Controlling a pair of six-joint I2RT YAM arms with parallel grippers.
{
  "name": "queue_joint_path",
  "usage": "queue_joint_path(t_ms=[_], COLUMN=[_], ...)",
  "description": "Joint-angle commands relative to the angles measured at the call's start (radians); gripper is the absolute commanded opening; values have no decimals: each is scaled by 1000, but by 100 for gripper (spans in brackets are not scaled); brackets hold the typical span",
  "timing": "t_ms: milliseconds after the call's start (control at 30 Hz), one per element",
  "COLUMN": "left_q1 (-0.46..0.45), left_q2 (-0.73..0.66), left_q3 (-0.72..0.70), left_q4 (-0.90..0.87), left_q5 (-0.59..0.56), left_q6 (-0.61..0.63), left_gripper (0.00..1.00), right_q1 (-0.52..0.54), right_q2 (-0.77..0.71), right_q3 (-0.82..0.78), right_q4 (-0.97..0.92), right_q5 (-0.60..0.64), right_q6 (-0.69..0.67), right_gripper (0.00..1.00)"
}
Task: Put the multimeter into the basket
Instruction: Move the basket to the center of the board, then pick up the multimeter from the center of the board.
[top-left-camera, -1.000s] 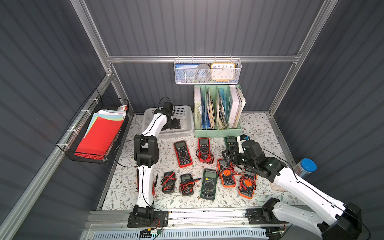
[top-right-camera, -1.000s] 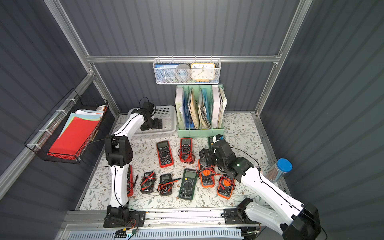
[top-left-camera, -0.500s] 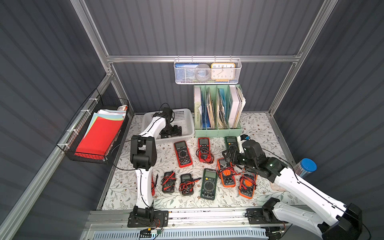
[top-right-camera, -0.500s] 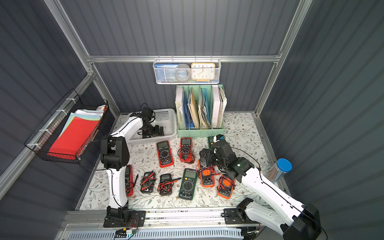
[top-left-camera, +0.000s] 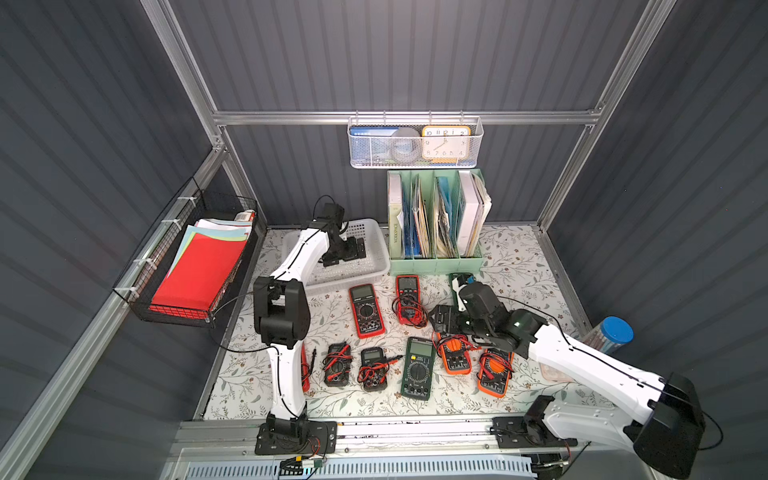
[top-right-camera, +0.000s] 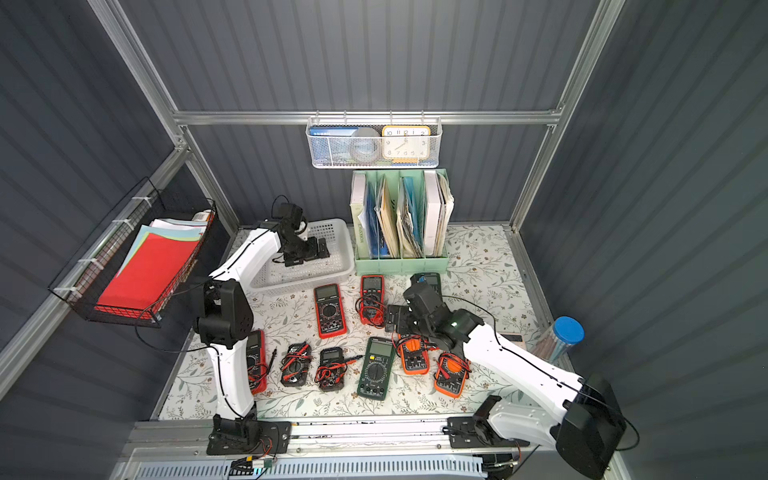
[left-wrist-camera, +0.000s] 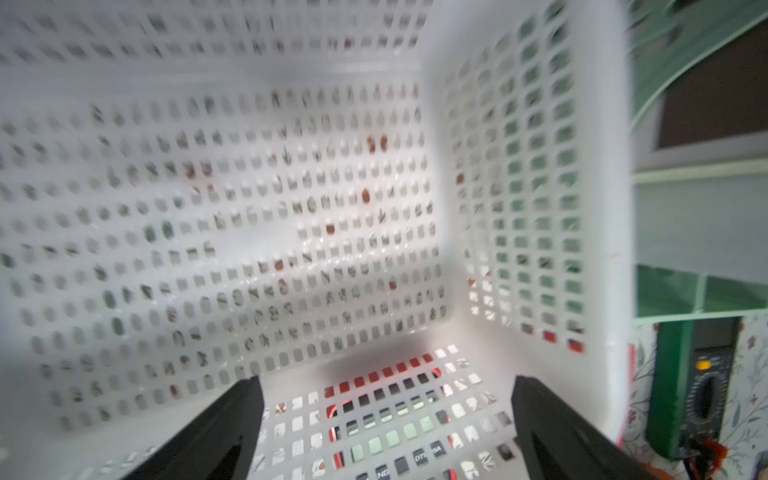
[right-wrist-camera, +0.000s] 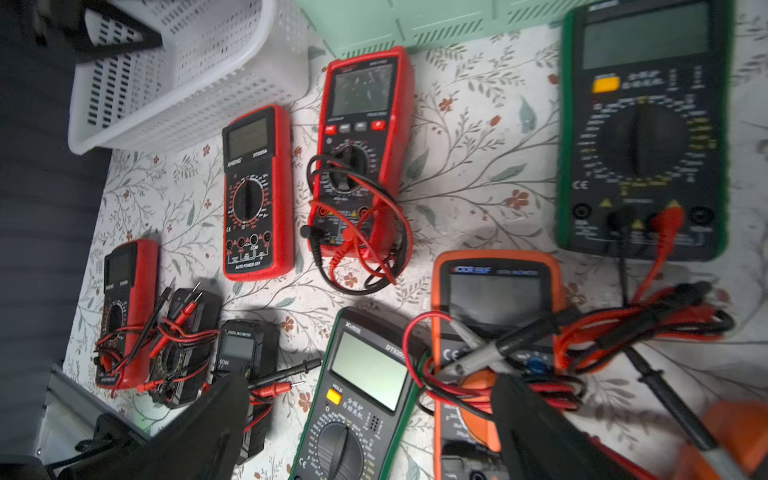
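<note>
Basket shifted fwd w/ L end effector inside it, spread wide, empty.

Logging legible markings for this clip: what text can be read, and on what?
"ANENG", "AUTO POWER OFF": red multimeter without leads
"HOLD", "CE": green multimeter with pale screen
"CE": green multimeter with dark screen
"10 11 12 1 2": clock
Other meter print and the binder spine: too blurred or small.

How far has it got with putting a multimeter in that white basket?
Nothing looks done: the low white perforated plastic basket shows no multimeter inside. In hand: nothing; the left gripper stands open inside the basket, the right gripper open above the orange multimeter wrapped in leads. Left: grasp, carry, drop.
</note>
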Motion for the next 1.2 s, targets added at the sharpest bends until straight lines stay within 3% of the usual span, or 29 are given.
queue_joint_path(t_ms=[0,100,233,367,467,767,967,1167], left_q1=[1,-1,-1,-13,-49,-241,-394,-459], left_q2=[-55,-158,-375,-578,-643,-654,-584,-454], left_q3=[72,-20,-289,-511,-555,-744,-823,-808], left_q4=[-6,24,111,157,93,6,33,55], left_q5=[-46,-26,-41,-71,-96,-232,-336,-360], left_q6=[-37,-73,-141,-198,-217,-386,-527,-550], left_gripper=[99,99,99,99,99,99,99,99], right_q1=[78,147,203,205,205,184,136,88], right_q2=[88,201,330,321,279,133,49,-13], right_q3=[84,185,325,330,298,160,71,35], right_q4=[6,-35,-120,-109,-100,-130,-113,-98], right_q5=[67,115,169,197,238,301,224,149], right_q6=[-1,-20,-44,-42,-38,3,24,14], right_gripper=[97,97,97,98,99,99,99,99])
